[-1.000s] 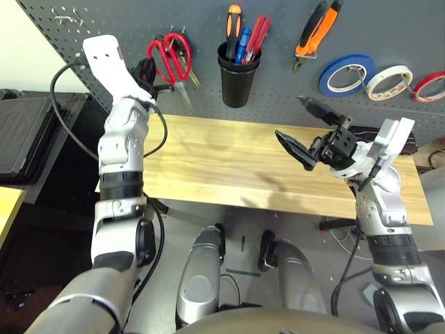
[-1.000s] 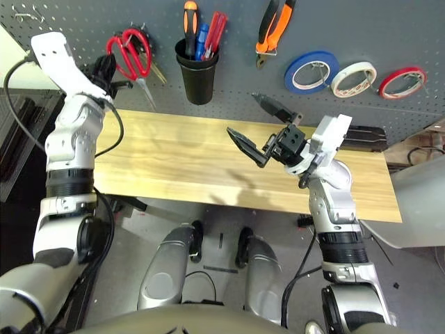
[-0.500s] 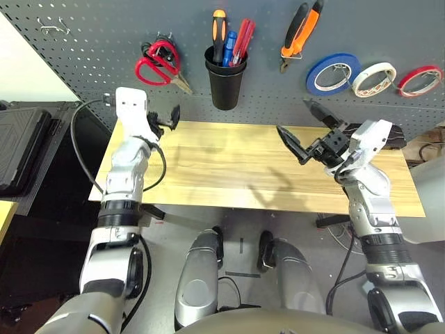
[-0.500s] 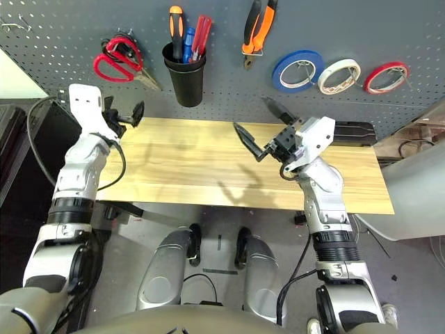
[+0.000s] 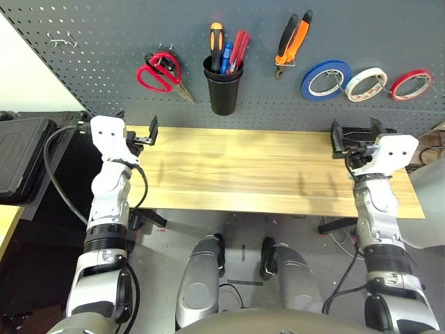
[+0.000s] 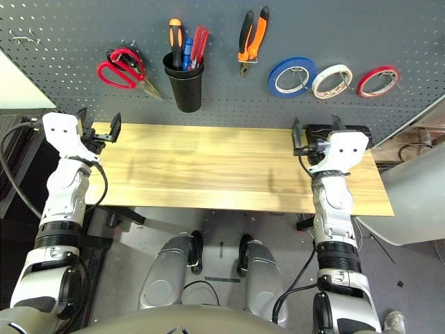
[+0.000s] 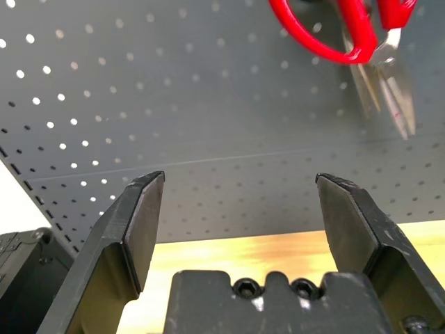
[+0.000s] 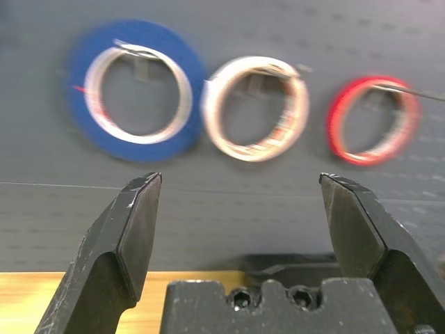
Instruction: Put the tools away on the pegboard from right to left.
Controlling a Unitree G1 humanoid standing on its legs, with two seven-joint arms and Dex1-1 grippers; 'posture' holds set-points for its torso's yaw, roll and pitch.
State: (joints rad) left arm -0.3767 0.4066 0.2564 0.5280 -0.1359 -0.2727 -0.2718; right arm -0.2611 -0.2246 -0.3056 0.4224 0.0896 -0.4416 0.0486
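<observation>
Both the left gripper [image 5: 137,132] and right gripper [image 5: 356,135] are hanging spread and empty below the pegboard [image 5: 389,28], where red-handled scissors [image 5: 159,72] are hanging; the task looks finished, nothing left to fetch.

Two silver jointed arms with black ribbed cuffs — white wrist housings, looping black cables, black two-fingered grippers, hex screws at base.

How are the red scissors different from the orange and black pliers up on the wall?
The scissors have red loop handles, while the pliers have long straight orange and black handles. The scissors hang slanted with their blades pointing down to the right; the pliers hang nearly upright, nose down. The scissors sit left of the black cup, the pliers right of it. Both hang on the grey pegboard.
</observation>
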